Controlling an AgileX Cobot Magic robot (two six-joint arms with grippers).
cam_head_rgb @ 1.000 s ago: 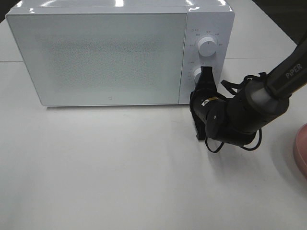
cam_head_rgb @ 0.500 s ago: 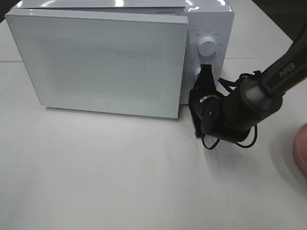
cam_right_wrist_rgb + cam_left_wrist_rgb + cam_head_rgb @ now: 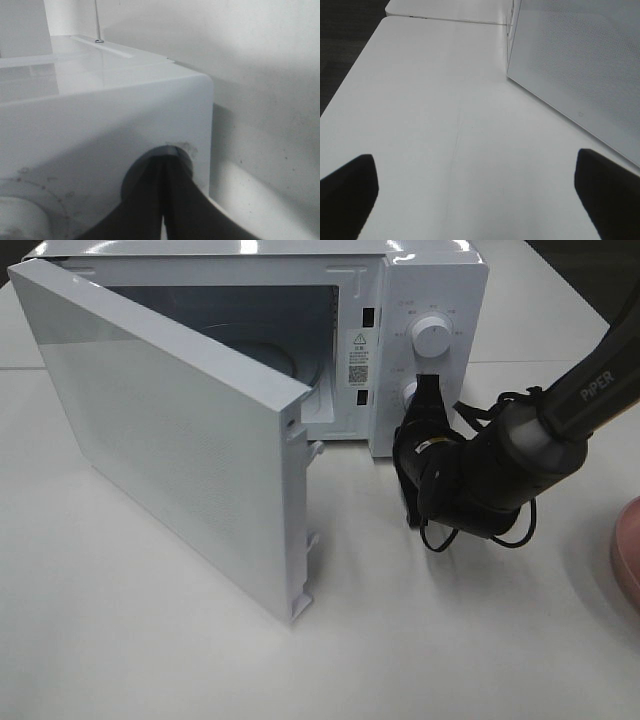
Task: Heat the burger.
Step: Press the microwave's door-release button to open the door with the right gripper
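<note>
The table is carrying one microwave along its far edge. Its one door is standing wide open, hinged on the left and swinging out toward the table's near left, leaving the cavity facing front. No food is showing inside it.

One pink plate is peeking in at the table's right edge, with only a sliver showing.

The right gripper is reaching from the right with its jaws clenched on nothing, and its tips are pressing at the lower knob of two. The upper knob is sitting just above. The left gripper is hanging released and empty over the table's left part, looking at the door's outer face.

The burger is not appearing in any view, so its exact place and lie cannot be told. Judging by the plate, it is probably waiting off the right edge. That would put it to the right of the clenched gripper, nearer the right arm, with the cavity lying leftward.
</note>
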